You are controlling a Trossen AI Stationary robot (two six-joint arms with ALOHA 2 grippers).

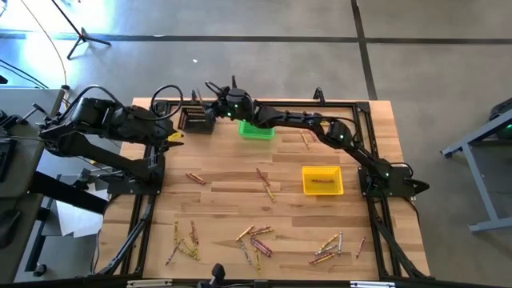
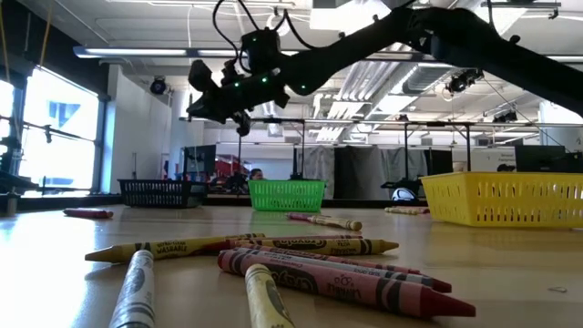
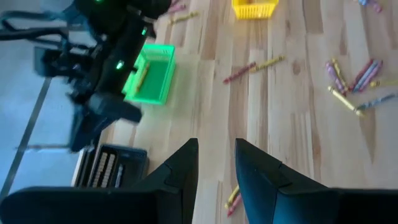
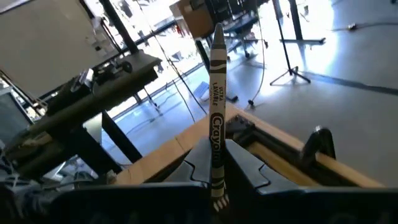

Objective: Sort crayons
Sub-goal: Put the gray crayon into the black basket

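My right gripper [image 1: 211, 107] reaches over the table's far left, above and beside the black bin [image 1: 196, 120]. It is shut on a greyish crayon [image 4: 216, 118]. In the low view it hangs high above the black bin [image 2: 159, 192]. My left gripper [image 1: 177, 138] waits at the left edge, open and empty [image 3: 216, 158]. The green bin [image 1: 256, 130] and the yellow bin [image 1: 322, 180] stand on the table, and each holds a crayon. Several loose crayons [image 1: 256, 240] lie flat on the near half of the table. My right gripper pinches the greyish crayon's lower part [image 4: 217, 163], near its blunt end, between its two fingers [image 4: 193, 167]. The crayon sticks out past the fingertips with its pointed tip [image 4: 217, 34] away from the wrist. It is lifted clear of the table and bins.
Loose crayons lie in clusters near the front edge [image 1: 184, 240] [image 1: 328, 244]. Single ones [image 1: 304, 140] lie mid-table [image 1: 194, 178] [image 1: 264, 182] and by the green bin. A black frame rail [image 1: 364, 136] runs along the table's edges. Bare wood lies between the bins and the near clusters.
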